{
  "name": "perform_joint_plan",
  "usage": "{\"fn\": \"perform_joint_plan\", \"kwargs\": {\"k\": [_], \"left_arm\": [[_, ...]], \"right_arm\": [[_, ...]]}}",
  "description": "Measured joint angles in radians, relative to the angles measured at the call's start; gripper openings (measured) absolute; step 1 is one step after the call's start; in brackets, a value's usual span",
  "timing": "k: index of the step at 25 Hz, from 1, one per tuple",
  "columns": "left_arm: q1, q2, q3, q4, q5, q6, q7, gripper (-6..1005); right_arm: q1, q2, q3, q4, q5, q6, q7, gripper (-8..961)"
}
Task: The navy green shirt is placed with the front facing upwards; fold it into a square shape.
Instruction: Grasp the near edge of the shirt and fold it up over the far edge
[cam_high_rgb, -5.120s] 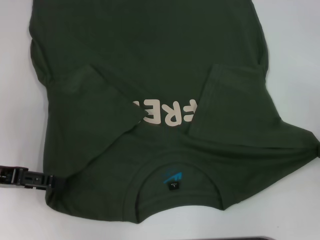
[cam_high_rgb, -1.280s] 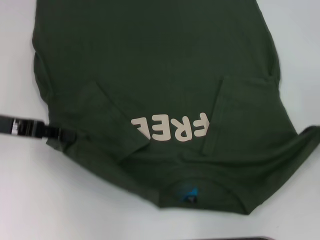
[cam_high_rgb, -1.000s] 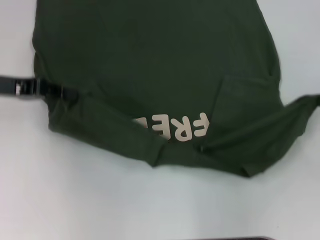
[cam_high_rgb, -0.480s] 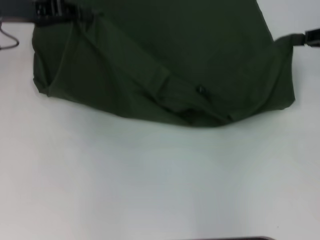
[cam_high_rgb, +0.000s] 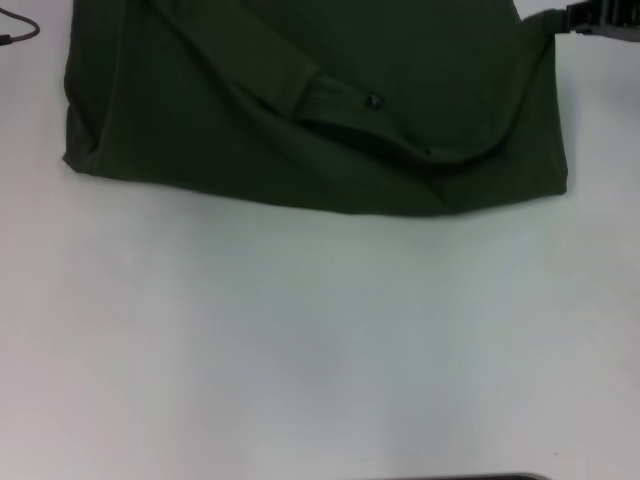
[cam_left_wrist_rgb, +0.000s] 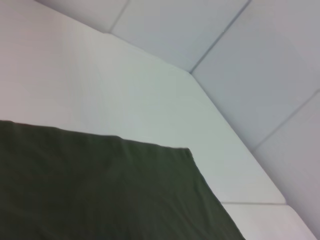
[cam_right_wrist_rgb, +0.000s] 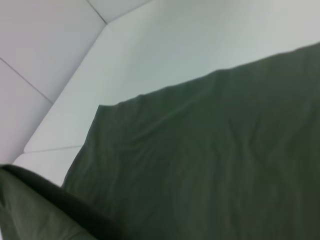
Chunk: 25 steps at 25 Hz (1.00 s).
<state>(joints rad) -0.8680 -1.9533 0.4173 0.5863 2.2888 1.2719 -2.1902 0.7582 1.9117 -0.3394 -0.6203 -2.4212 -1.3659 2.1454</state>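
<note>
Folding the collar end over toward the hem looks like the step in hand: the navy green shirt (cam_high_rgb: 300, 110) lies doubled at the far side of the white worktop (cam_high_rgb: 300, 350). The right gripper (cam_high_rgb: 590, 18) sits at its far right corner (whether its fingers pinch cloth I cannot tell); the left gripper is out of sight. Next, lay the carried edge flat and let go.

Even, diffuse light, source direction unclear. White worktop (cam_high_rgb: 320, 350) bright with a faint greenish tint, no hard glare. Navy green shirt (cam_high_rgb: 300, 130) reads very dark; folds barely separate, thin soft shadow along its near edge. All three views soft, wrist views softest.
</note>
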Motion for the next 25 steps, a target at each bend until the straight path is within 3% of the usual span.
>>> {"fn": "perform_joint_plan", "kwargs": {"k": [6, 25], "left_arm": [[-0.002, -0.002, 0.003, -0.021, -0.010, -0.081, 0.004, 61], [-0.007, -0.021, 0.004, -0.022, -0.009, -0.224, 0.017, 61]], "right_arm": [[0.012, 0.005, -0.065, 0.006, 0.057, 0.082, 0.004, 41], [0.045, 0.005, -0.100, 0.012, 0.084, 0.219, 0.002, 42]]}}
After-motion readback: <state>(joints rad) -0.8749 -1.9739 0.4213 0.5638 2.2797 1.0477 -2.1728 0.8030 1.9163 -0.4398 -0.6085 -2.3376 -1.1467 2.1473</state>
